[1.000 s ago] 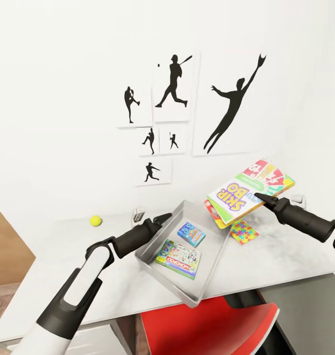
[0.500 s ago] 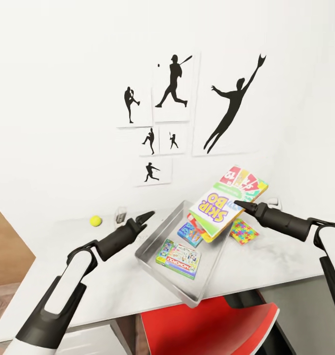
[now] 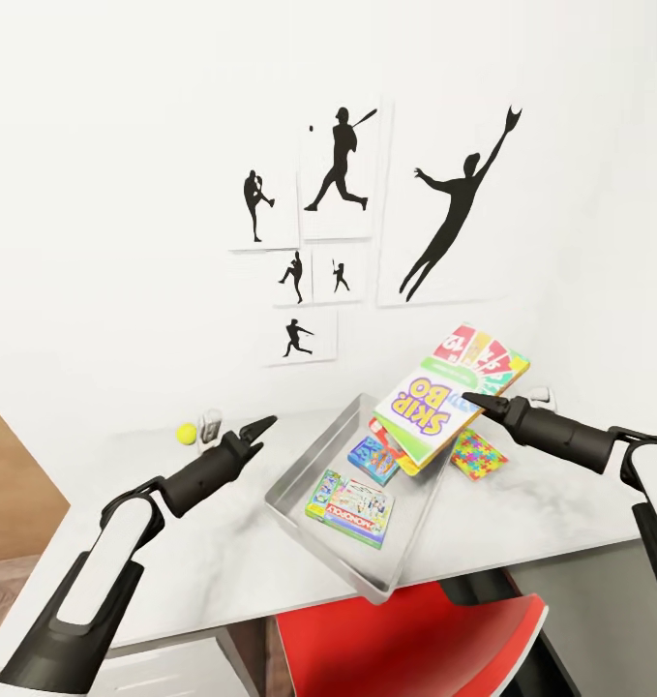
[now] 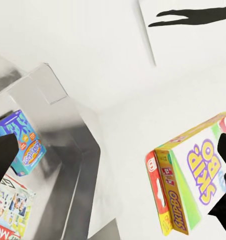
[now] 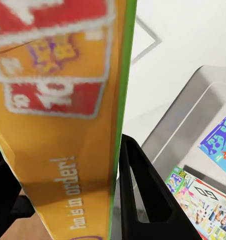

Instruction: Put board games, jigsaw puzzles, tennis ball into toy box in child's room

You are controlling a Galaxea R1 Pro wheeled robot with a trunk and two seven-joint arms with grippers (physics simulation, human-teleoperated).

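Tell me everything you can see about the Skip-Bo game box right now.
The Skip-Bo box is a flat rectangular carton, yellow-green with purple lettering, red and yellow number panels and orange-red edges. The right tool pinches its edge between both fingers, holding it tilted in the air over the far right corner of the grey toy box, partly overhanging it. The tool and a red and yellow box against its underside can be seen touching it.

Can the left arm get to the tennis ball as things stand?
Probably yes. The left gripper hangs empty over the table, with only bare tabletop and a small white object between it and the tennis ball.
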